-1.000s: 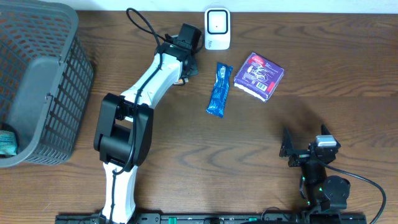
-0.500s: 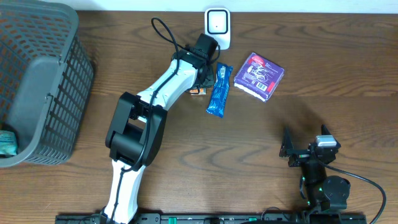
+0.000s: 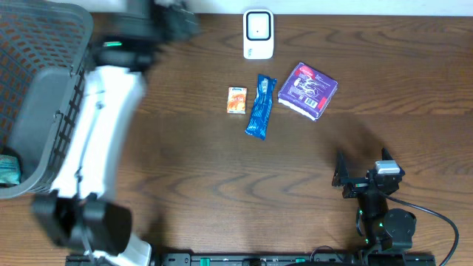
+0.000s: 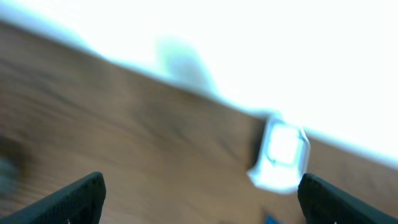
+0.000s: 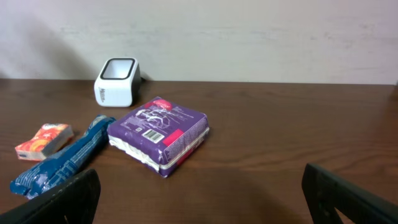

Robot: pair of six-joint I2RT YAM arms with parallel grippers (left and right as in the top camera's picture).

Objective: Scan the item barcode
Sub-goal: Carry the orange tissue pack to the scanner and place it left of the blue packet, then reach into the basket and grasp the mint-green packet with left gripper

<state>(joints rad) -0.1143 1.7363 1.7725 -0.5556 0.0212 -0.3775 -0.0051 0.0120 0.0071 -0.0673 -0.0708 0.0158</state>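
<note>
Swinging off, maybe toward the basket (image 3: 44, 103), the left gripper (image 4: 200, 190) had opened wide, leaving the box (image 3: 236, 100) beside the blue pack (image 3: 260, 106) on the brown table (image 3: 222, 170) by a white wall (image 5: 249, 37). The right gripper (image 5: 200, 186) gaped too.

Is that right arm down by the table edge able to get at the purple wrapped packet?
Probably yes. The right gripper stands open, facing the purple wrapped packet, with only bare brown wooden table between them; whether it stretches that far is a guess.

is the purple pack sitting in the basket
No, the purple pack lies on the table next to the blue packet, well away from the basket.
</note>
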